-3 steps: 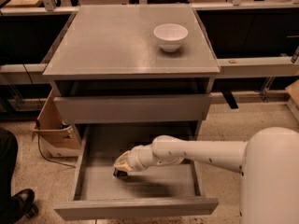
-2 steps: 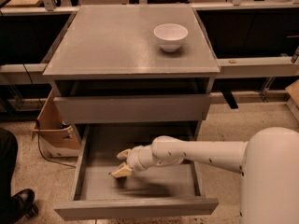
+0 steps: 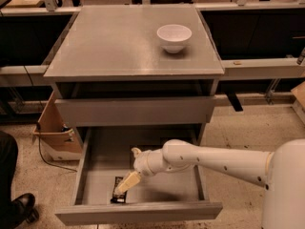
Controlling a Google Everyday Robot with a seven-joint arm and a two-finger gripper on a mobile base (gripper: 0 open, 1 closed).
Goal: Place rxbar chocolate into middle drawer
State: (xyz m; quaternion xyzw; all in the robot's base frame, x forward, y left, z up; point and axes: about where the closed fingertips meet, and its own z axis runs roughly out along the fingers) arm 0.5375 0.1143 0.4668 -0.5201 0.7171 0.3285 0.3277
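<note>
Here, view: the one camera, looking down at the front of the cabinet (image 3: 119,46).
Gripper: the gripper (image 3: 132,168) is low inside the middle drawer (image 3: 143,213), which is pulled well out, with the arm reaching in from the right.
Hand state: the fingers look spread apart and hold nothing. One pale fingertip (image 3: 127,182) slants down to the left and the other points up and back.
Rxbar chocolate: the rxbar chocolate (image 3: 117,192) lies flat on the drawer floor, near the front and left of centre. Its upper right corner sits under or against the lower fingertip, and I cannot tell whether they touch.
Step in hand: I judge this to be the release, with the bar set down inside the right drawer.
Next move calls for: lifting the gripper straight up and clear of the bar, so the finger does not drag it, then pulling the arm back past the upper drawer front (image 3: 136,111).
Elsewhere: the white bowl (image 3: 174,36) stands on the cabinet top, well apart.
</note>
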